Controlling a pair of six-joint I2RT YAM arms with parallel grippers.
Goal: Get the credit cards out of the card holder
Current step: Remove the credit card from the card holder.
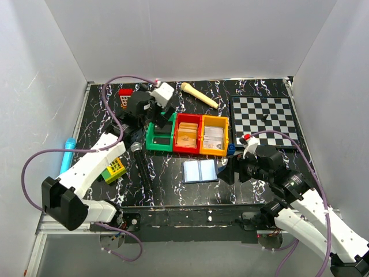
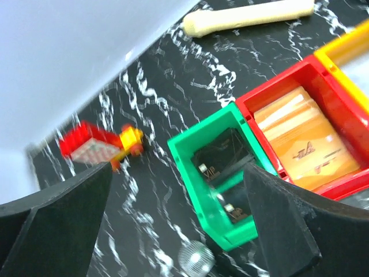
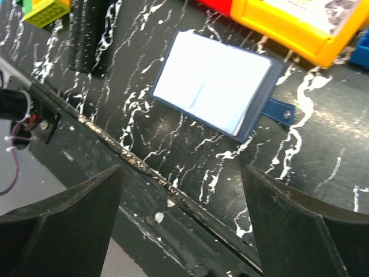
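Note:
The card holder (image 1: 200, 171) lies open and flat on the black table in front of the bins; in the right wrist view (image 3: 216, 83) its blue-grey inside shows no cards. Cards lie in the green bin (image 1: 160, 136), the red bin (image 1: 187, 134) and the yellow bin (image 1: 214, 136). The left wrist view shows dark cards (image 2: 228, 173) in the green bin and orange cards (image 2: 302, 138) in the red one. My left gripper (image 1: 155, 117) (image 2: 177, 173) is open and empty above the green bin. My right gripper (image 1: 229, 171) (image 3: 181, 173) is open and empty just right of the card holder.
A black microphone (image 1: 141, 164) lies left of the card holder. A pale yellow microphone, a chessboard (image 1: 263, 120), a red toy (image 1: 125, 96), a yellow-green block (image 1: 113, 169) and a small blue block (image 1: 231, 148) are around. The table's front edge (image 3: 132, 161) is near my right gripper.

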